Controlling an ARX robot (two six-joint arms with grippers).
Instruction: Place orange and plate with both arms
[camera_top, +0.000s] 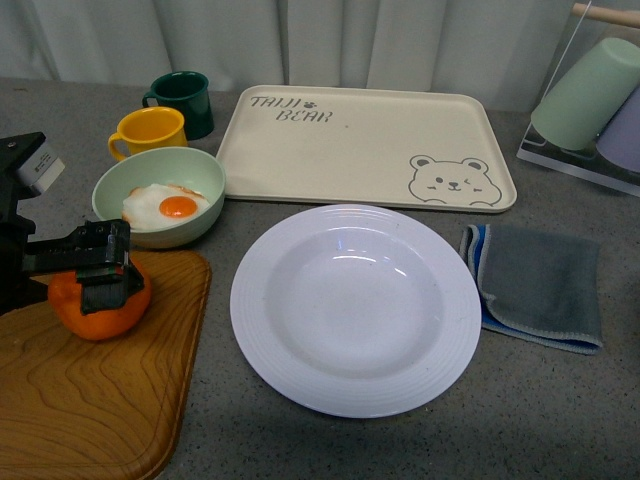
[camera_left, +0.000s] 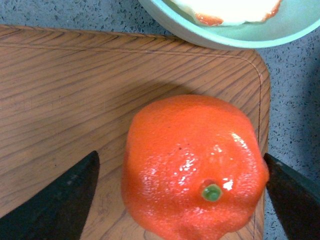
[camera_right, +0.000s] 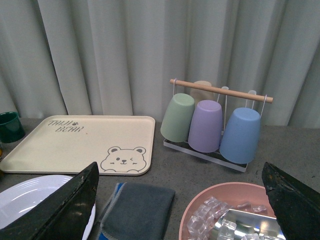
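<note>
The orange (camera_top: 98, 305) rests on a wooden cutting board (camera_top: 90, 400) at the left; in the left wrist view the orange (camera_left: 192, 167) fills the middle, its green stem dot facing the camera. My left gripper (camera_top: 103, 268) is down over the fruit and open, one finger on each side of it, and the fingers (camera_left: 60, 200) stand a little apart from the skin. The white plate (camera_top: 355, 305) lies empty at the table's centre, and its edge (camera_right: 20, 192) shows in the right wrist view. My right gripper (camera_right: 180, 210) hangs open above the table, holding nothing; it is outside the front view.
A pale green bowl (camera_top: 160, 195) with a fried egg touches the board's far corner. Behind stand a yellow mug (camera_top: 150, 130), a dark green mug (camera_top: 182, 100) and the beige bear tray (camera_top: 365, 145). A grey cloth (camera_top: 540, 285), a cup rack (camera_right: 215, 122) and a pink bowl of ice (camera_right: 230, 215) are at the right.
</note>
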